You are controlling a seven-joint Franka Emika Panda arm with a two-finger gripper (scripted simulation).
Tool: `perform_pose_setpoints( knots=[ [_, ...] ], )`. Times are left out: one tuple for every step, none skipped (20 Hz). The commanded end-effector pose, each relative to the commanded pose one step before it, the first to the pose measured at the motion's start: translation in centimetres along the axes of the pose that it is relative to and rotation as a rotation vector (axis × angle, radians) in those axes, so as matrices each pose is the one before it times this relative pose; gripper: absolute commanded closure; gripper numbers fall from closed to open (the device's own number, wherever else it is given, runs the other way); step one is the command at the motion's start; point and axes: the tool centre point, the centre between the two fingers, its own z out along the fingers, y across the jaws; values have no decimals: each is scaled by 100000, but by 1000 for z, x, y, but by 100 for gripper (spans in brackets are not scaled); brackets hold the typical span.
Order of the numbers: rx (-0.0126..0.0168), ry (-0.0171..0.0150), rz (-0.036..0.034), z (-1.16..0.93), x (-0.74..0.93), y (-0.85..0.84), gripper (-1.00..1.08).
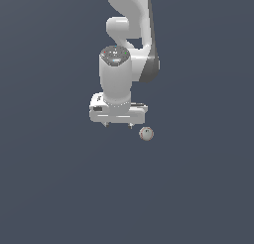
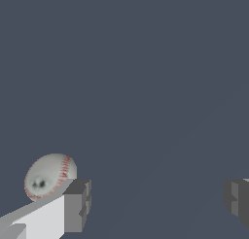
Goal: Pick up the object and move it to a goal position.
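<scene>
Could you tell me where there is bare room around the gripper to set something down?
Nearly everywhere: the dark surface is bare toward every edge of the exterior view. The only crowded spot is by the ball, just beside the open gripper, outside one finger.

The white arm (image 1: pixel 119 64) bends down from above. Its gripper (image 1: pixel 118 125) points down, fingers (image 2: pixel 75 204) wide apart, and seems to hold nothing

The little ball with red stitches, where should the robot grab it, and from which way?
Probably across its widest middle, coming straight down from above. The ball is round, so any pair of opposite sides works. The open gripper is off to one side: the ball sits outside one finger, so it should first centre over it.
</scene>
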Motion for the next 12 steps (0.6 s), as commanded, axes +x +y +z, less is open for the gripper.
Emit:
perform_pose_setpoints(
  knots=[
    [8,66,-209,-21,14,-78,-92],
    [-12,-20,-308,33,-12,-17,-92],
    [-12,-24,-497,44,-16,-45,-92],
    [-9,-26,-676,53,-20,-69,-92],
    [-8,-28,-851,63,-23,-90,-92],
    [-6,-32,-1031,74,-27,-112,-92],
    [-5,-35,-1203,84,-30,-135,-92],
    [-4,-39,-1358,94,-32,-151,-92],
    [-3,-43,-1504,104,-34,-170,-92],
    [-3,-48,-1648,115,-35,-184,-92],
    [-3,-54,-1820,129,-37,-201,-92],
    [-1,-59,-1987,141,-38,-221,-92]
  ],
)
